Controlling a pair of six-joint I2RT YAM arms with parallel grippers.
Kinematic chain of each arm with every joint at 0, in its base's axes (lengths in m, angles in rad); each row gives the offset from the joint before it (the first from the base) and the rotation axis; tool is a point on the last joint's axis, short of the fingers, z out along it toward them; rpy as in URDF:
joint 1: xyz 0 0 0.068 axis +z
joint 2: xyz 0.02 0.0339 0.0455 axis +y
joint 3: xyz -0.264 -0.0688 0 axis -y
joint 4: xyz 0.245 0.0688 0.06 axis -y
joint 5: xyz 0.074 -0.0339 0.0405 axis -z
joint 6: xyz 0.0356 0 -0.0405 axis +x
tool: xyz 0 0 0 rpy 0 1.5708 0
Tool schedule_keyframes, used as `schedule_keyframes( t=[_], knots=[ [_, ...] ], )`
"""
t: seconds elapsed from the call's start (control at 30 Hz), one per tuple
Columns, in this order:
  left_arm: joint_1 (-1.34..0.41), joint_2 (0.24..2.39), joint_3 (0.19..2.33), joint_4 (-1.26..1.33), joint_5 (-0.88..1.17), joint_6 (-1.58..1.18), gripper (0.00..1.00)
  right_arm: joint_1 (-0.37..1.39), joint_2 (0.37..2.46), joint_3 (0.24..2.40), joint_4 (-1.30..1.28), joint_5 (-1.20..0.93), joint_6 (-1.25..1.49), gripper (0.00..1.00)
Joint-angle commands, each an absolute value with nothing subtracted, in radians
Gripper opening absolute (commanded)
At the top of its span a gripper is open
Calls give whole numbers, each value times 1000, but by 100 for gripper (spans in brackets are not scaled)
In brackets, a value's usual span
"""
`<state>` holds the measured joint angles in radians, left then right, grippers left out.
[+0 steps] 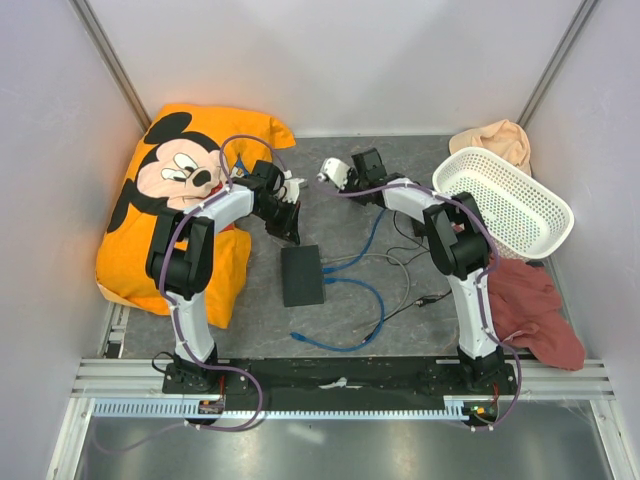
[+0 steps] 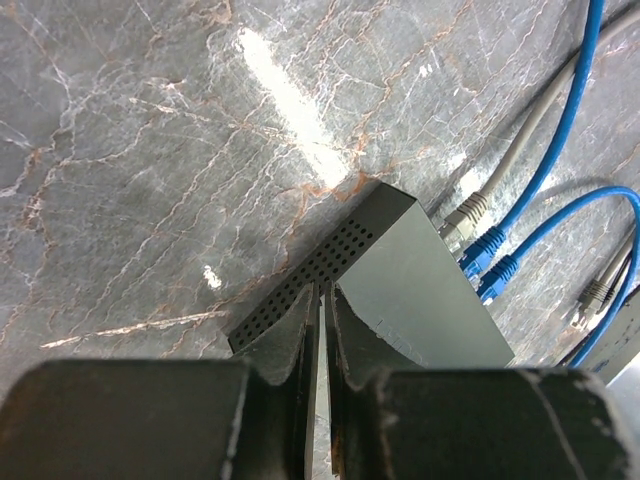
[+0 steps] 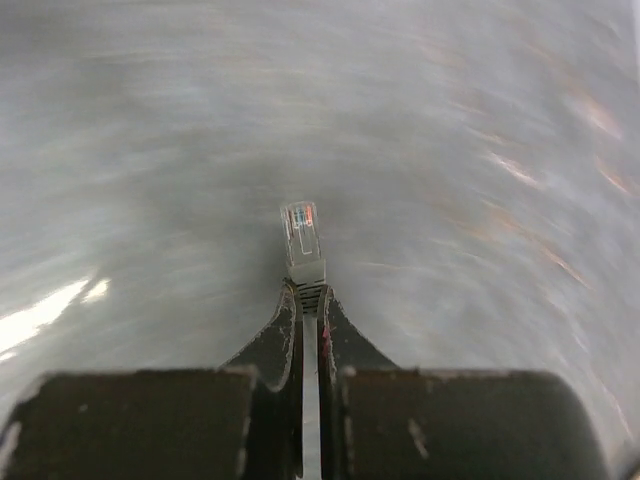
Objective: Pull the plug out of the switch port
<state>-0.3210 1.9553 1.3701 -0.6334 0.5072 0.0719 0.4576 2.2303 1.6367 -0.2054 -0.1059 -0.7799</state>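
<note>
Plug point(image 3: 303, 240) sits pinched at its grey boot by the right end effector point(image 3: 308, 300), its clear tip pointing straight out along the fingers, free of any socket, so the pull looks done. The switch point(image 1: 302, 275) lies well apart, toward the bases and to the left, long axis running away from them. Its switch port point(image 2: 458, 240) row faces right, with 3 cables point(image 2: 560, 130) seated. The left end effector point(image 2: 322, 300), pressed nearly together and empty, hovers nearer, at the vented short end. Bare marbled desk point(image 2: 150, 150) leaves room.

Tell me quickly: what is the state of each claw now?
Left claw: closed, holding nothing.
Right claw: closed on the plug.
</note>
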Motion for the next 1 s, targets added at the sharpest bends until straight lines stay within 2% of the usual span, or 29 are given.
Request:
schedule_keyframes(
  t=[0.0,0.27,0.4,0.43,0.47,0.5,0.53,0.57,0.6,0.63,0.67,0.7,0.8,0.83,0.97],
  knots=[
    [-324,1950,1422,-614,523,80,12,407,2298,1770,-93,173,-575,0],
    [-324,1957,1427,-607,525,78,12,347,2372,1853,-181,362,-480,0],
    [-322,1960,1433,-604,534,77,12,331,2375,1855,-210,338,-460,0],
    [-324,1959,1436,-604,537,74,12,331,2362,1853,-216,315,-453,5],
    [-322,1956,1440,-604,541,74,12,331,2353,1853,-235,286,-446,51],
    [-324,1954,1453,-603,554,71,13,334,2346,1862,-242,255,-422,61],
    [-324,1950,1460,-604,558,69,14,334,2333,1873,-256,233,-413,65],
    [-324,1936,1466,-604,564,64,16,334,2327,1887,-294,210,-400,74],
    [-322,1927,1476,-604,577,61,18,336,2312,1913,-308,165,-385,78],
    [-322,1915,1479,-606,578,54,20,336,2301,1922,-320,149,-377,82],
    [-321,1904,1479,-614,580,51,25,337,2290,1927,-330,132,-370,92],
    [-322,1878,1479,-624,578,49,28,341,2263,1924,-330,118,-362,98],
    [-321,1813,1445,-635,555,17,38,341,2211,1919,-368,-32,-333,98],
    [-319,1796,1433,-638,557,9,39,339,2195,1905,-374,-202,-347,98],
    [-319,1756,1365,-661,571,-35,48,342,2129,1812,-417,-601,-350,98]
  ],
)
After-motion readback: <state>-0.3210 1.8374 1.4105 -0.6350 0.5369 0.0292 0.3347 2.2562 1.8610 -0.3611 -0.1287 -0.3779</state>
